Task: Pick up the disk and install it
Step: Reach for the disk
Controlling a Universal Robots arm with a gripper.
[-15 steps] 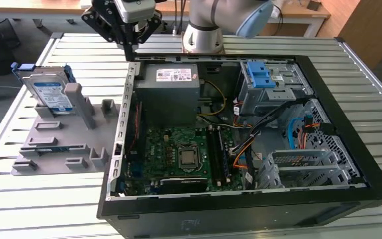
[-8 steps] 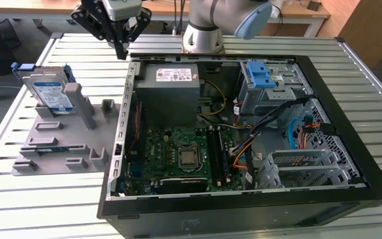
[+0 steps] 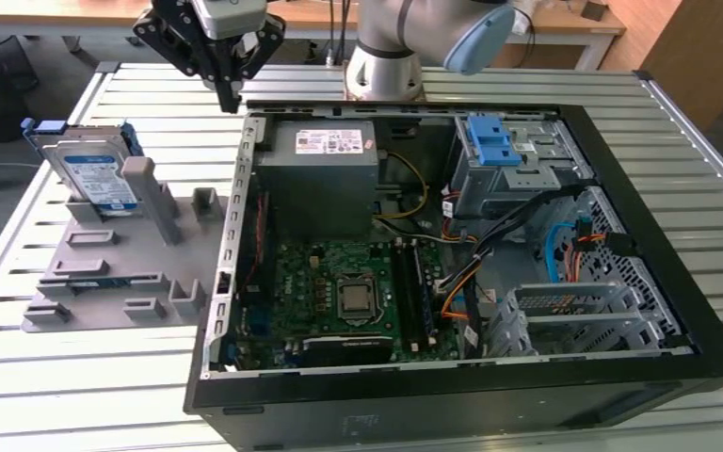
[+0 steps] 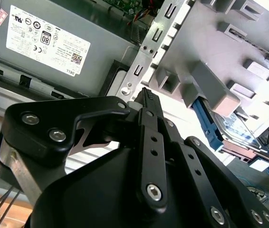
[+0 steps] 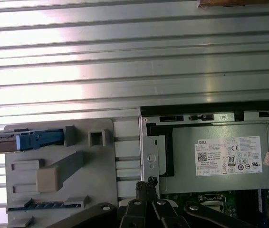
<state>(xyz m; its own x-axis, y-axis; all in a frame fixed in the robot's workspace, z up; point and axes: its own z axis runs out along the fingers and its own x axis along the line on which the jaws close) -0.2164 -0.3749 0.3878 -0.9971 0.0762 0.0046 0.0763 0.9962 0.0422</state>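
The disk [image 3: 91, 171], silver with a white-and-blue label in a blue carrier, stands on edge in a grey holder [image 3: 117, 259] on the exterior view's left, beside the open computer case [image 3: 462, 377]. My gripper [image 3: 227, 94] hangs above the table between the holder and the case's back corner, shut with nothing between its fingers and well apart from the disk. In the second wrist view the fingertips [image 4: 146, 96] meet, and the disk [image 4: 239, 129] leans behind a grey post. The first wrist view shows the gripper [image 5: 146, 183] shut and the disk [image 5: 34, 139] edge-on.
Inside the case are a grey power-supply box [image 3: 324, 174], a motherboard [image 3: 349, 292], loose cables [image 3: 563, 245] and a grey cage with blue latches [image 3: 503, 143]. The arm's base [image 3: 380, 71] stands behind the case. The slatted metal table [image 3: 86, 377] carries everything.
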